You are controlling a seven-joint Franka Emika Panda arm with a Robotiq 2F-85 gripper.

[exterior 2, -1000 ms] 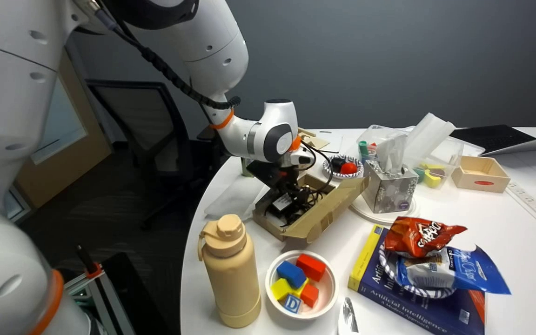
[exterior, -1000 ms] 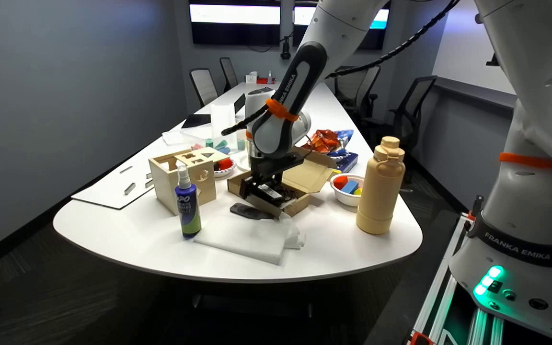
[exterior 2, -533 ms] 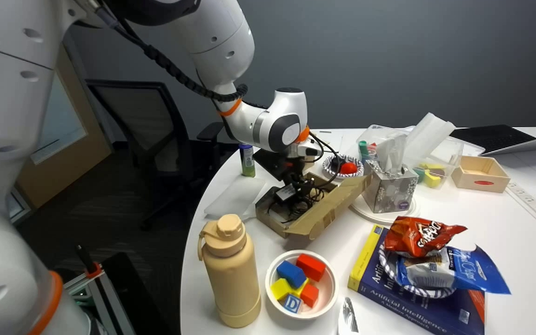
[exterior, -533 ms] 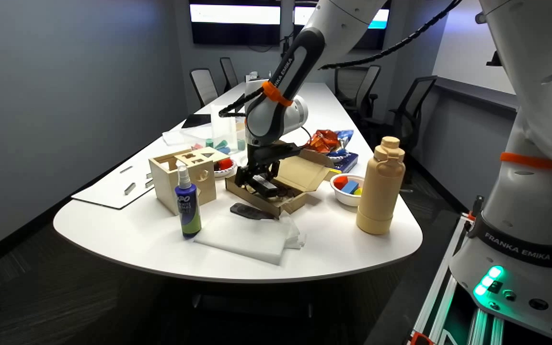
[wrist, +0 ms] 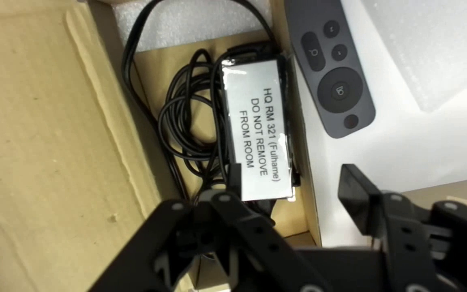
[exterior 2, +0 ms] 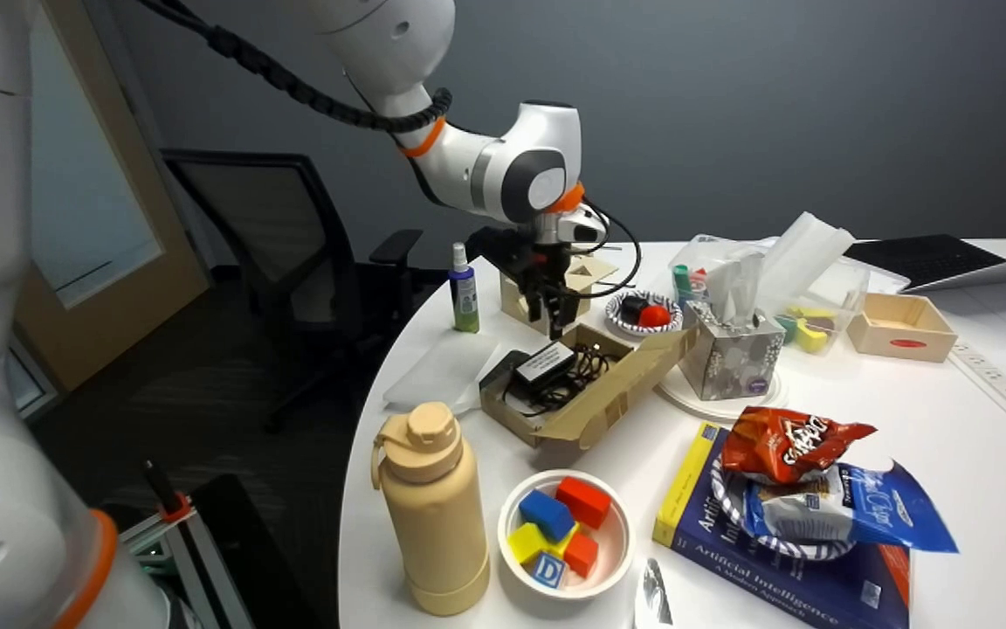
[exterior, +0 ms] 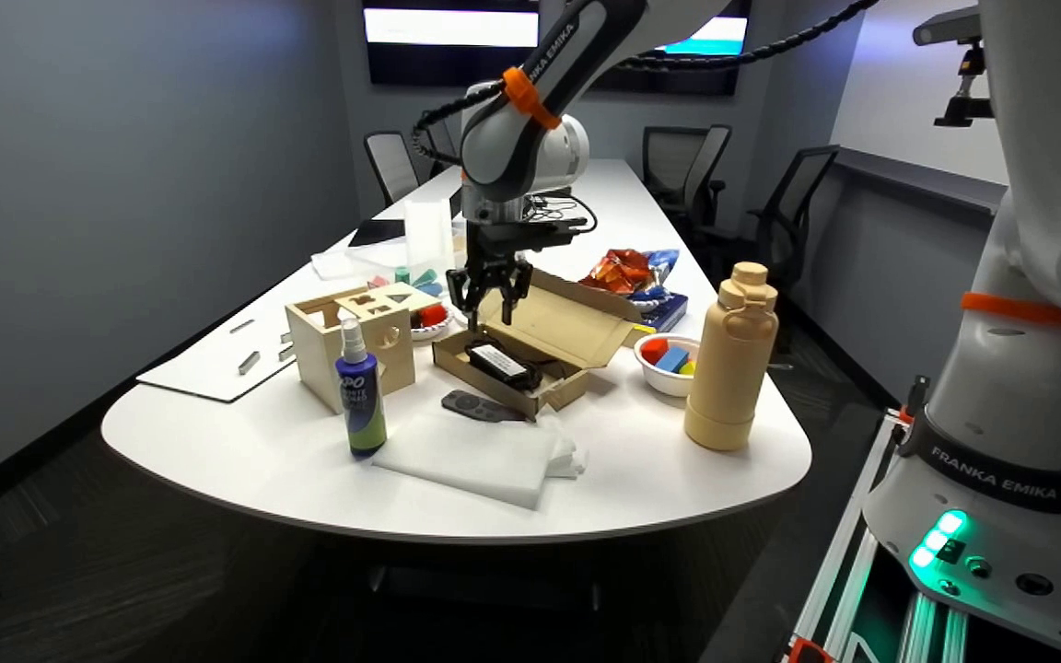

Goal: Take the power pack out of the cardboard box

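The power pack [exterior: 498,361] is a flat black block with a white label. It lies in the open cardboard box [exterior: 577,322] beside its coiled black cables, and also shows in an exterior view [exterior 2: 547,362] and in the wrist view [wrist: 258,129]. The box's raised lid shows in an exterior view [exterior 2: 621,389]. My gripper [exterior: 491,320] is open and empty, above the end of the box near the wooden cube. In the wrist view the gripper [wrist: 292,178] has its fingers wide apart; one overlaps the label's edge, the other appears over the table beside the box.
A grey remote [exterior: 480,406] and white foam sheets [exterior: 475,456] lie by the box. A wooden shape cube [exterior: 355,345], spray bottle [exterior: 362,396], tan bottle [exterior: 731,368] and bowl of blocks [exterior 2: 566,535] stand around it. A tissue box [exterior 2: 730,358] stands behind the lid.
My gripper has risen up out of the box, away from the power pack it was at. The power pack and its label are now uncovered in the box; the box has shifted slightly.
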